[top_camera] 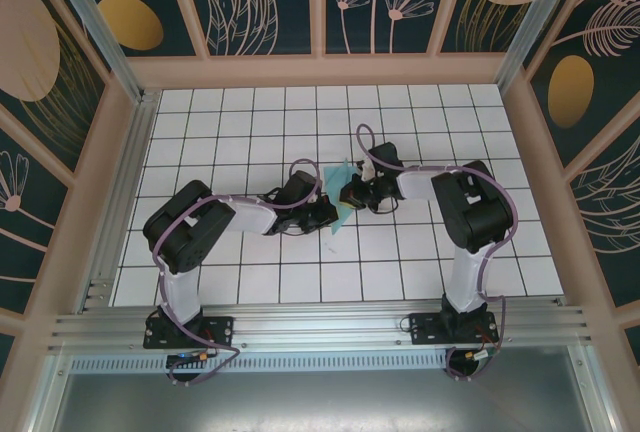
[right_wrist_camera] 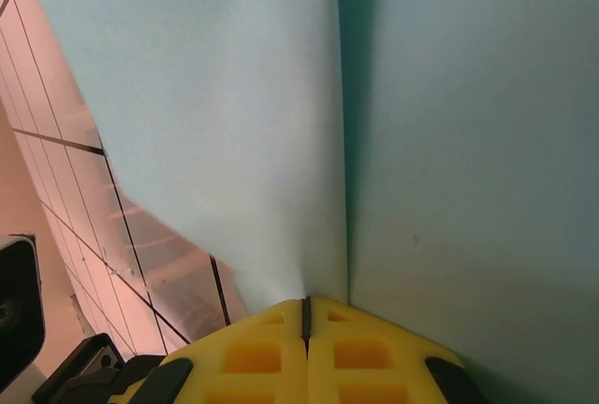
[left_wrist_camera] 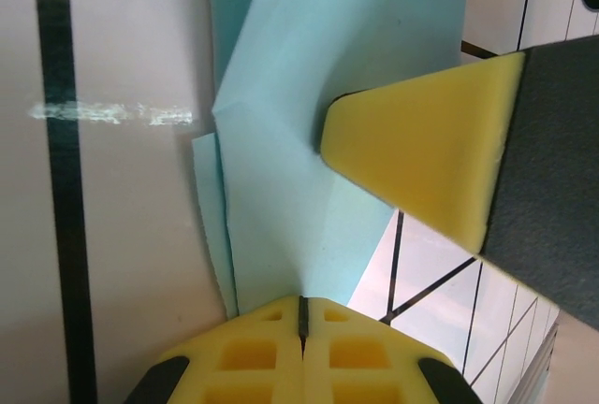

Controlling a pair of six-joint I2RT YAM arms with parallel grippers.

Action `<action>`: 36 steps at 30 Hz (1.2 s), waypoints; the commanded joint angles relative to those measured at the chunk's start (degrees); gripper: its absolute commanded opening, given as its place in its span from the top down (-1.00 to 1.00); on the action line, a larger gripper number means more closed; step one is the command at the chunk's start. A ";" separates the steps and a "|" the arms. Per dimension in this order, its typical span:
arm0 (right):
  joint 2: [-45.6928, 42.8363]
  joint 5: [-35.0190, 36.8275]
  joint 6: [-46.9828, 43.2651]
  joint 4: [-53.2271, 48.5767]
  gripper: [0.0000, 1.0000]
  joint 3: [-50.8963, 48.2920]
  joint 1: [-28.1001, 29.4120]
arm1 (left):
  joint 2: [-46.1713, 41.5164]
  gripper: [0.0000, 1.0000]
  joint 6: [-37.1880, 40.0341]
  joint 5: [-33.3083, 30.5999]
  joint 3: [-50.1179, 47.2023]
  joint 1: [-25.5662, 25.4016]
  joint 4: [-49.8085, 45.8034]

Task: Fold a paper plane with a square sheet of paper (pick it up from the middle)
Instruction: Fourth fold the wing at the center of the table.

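The light teal-blue sheet of paper lies creased and partly folded on the white grid table, held between both arms near the middle. In the left wrist view the paper extends from my left gripper, whose yellow jaws are shut on its lower edge. The right gripper's yellow fingertip presses against that paper from the right. In the right wrist view the paper shows a vertical crease, and my right gripper is shut on it. From above, the left gripper and right gripper nearly touch.
The tiled table is ringed by wooden walls at the back and sides, and an aluminium rail runs along the near edge by the arm bases. A scuffed white mark lies on the table in front of the paper.
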 commanded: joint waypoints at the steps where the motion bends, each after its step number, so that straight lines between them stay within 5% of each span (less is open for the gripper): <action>1: 1.67 2.10 -2.45 -3.22 0.84 3.85 -1.54 | 1.76 1.00 1.36 -3.13 -1.53 0.05 -10.46; 21: 13.89 6.71 -5.94 -7.10 0.81 20.45 -7.23 | 2.43 1.00 4.18 -1.86 -2.95 -0.12 -12.56; 36: -1.68 0.73 -10.40 -5.60 0.80 7.21 -0.23 | 2.31 1.00 4.12 -2.31 -2.51 -0.06 -12.53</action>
